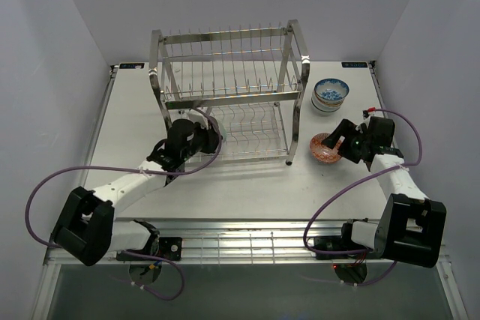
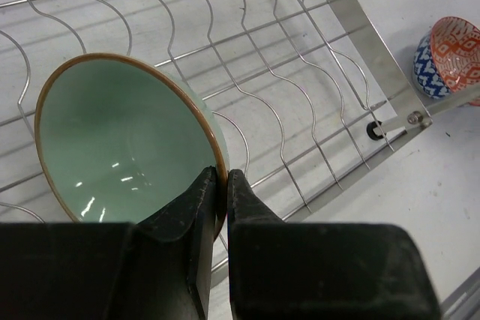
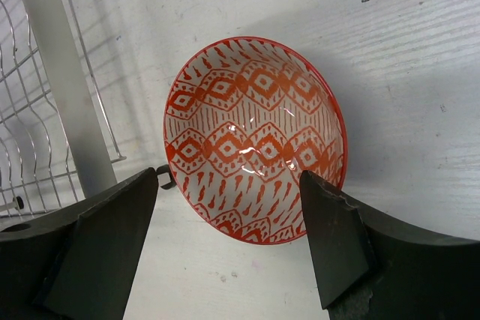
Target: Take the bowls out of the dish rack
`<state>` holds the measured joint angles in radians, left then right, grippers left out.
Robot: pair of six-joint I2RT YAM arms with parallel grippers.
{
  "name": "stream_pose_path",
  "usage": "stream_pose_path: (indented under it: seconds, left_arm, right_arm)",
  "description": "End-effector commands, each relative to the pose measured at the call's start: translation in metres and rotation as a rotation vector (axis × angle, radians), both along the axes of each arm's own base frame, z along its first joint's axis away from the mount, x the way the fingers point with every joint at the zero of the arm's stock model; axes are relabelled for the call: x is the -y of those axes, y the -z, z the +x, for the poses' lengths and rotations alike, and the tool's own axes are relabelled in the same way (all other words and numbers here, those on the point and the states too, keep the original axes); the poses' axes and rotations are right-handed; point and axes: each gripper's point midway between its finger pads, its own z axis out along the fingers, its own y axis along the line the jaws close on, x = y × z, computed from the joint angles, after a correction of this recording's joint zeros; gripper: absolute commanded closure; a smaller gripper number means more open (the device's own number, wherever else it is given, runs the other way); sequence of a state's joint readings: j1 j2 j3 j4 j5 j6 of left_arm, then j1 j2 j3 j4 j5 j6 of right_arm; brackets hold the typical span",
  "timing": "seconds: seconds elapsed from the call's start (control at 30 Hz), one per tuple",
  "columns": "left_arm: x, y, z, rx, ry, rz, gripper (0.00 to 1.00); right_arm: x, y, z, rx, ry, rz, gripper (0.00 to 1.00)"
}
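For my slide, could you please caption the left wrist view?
Left gripper shut on the mint-green bowl in the dish rack.

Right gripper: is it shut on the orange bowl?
No, the right gripper stands wide open over the orange bowl on the table.

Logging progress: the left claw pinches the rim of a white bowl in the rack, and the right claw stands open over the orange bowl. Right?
No: the bowl in the left claw is mint-green, not white, per the left wrist view. The rest holds.
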<state>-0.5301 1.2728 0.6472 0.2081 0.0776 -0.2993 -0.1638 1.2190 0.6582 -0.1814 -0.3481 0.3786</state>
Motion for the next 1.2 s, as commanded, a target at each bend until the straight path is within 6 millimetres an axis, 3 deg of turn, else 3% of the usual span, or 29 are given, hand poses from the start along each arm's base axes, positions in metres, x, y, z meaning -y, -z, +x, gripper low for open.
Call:
stream_pose_path:
  seconds: [0.0, 0.47, 0.5, 0.67, 0.83, 1.03, 1.17]
  left_arm:
    - [0.009, -0.015, -0.02, 0.004, 0.066, -0.015, 1.0]
    - [0.019, -0.043, -0.046, 0.081, 0.163, 0.059, 1.0]
    - [0.018, -0.037, -0.052, 0.059, 0.184, 0.082, 1.0]
    - [0.021, -0.045, -0.054, 0.088, 0.215, 0.116, 1.0]
    - [0.027, -0.064, -0.056, 0.125, 0.251, 0.131, 1.0]
    - [0.039, -0.092, -0.069, 0.159, 0.365, 0.155, 1.0]
    - [0.04, -0.1, -0.077, 0.184, 0.42, 0.184, 1.0]
  right_arm:
    - [-0.001, -0.017, 0.006, 0.063, -0.011, 0.009, 0.18]
    - [-0.005, -0.031, 0.0, 0.109, -0.02, 0.02, 0.2]
    - [-0.005, -0.032, -0.001, 0.111, -0.017, 0.02, 0.22]
    - [-0.007, -0.038, -0.002, 0.132, -0.015, 0.029, 0.23]
    - [-0.009, -0.038, -0.005, 0.126, -0.024, 0.033, 0.23]
    - [-0.011, -0.063, -0.007, 0.189, -0.031, 0.025, 0.26]
    - [-0.023, -0.068, -0.013, 0.194, -0.062, 0.035, 0.28]
